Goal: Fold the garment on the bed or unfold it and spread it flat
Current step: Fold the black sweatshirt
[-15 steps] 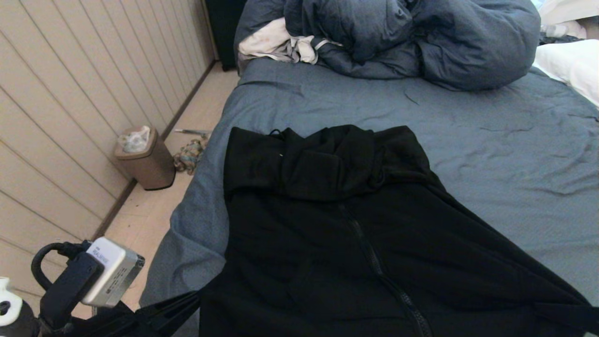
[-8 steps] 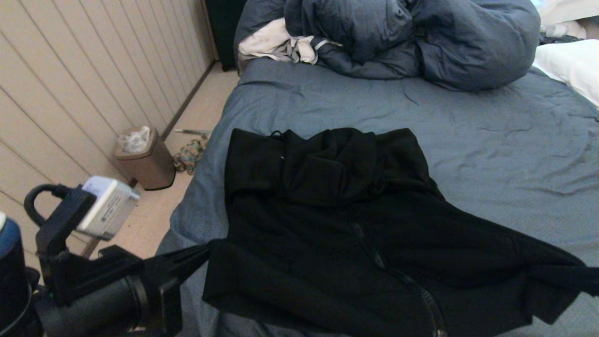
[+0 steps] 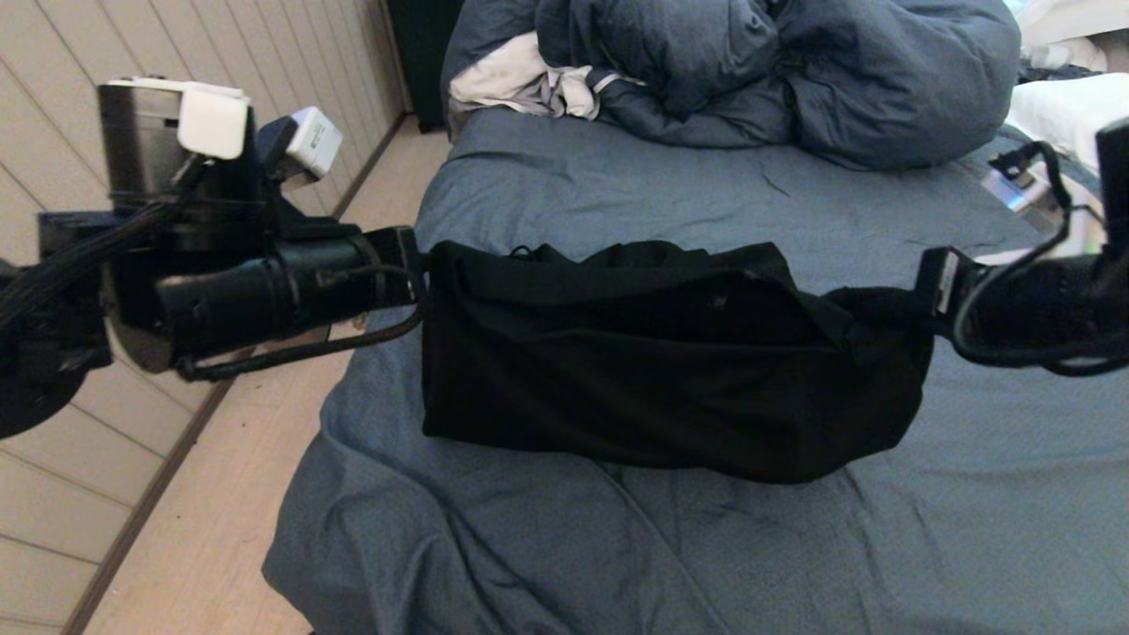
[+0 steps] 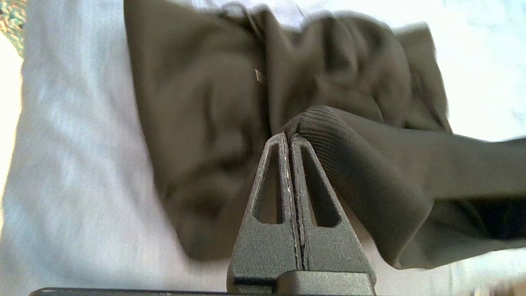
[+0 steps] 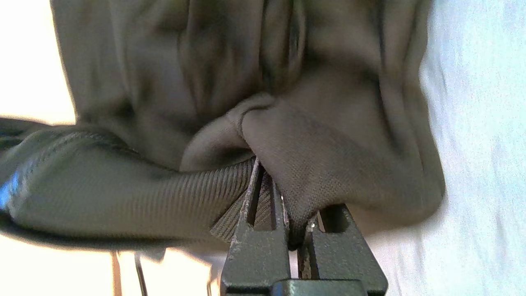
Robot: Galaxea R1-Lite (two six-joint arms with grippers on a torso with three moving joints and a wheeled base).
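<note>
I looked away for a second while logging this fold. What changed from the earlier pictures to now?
Both arms rose and carried the hem away from the robot: the left gripper and right gripper, shut on the garment, have folded its near half over toward the hood. The zipper front is now hidden. The bed, duvet and bin stayed put.

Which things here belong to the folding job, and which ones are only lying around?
Belong to the job:
- garment, black, its hem lifted
- bed under it
- left gripper, shut on the ribbed hem
- right gripper, shut on the other hem corner

Only lying around:
- dark blue duvet
- white-grey cloth
- white pillow
</note>
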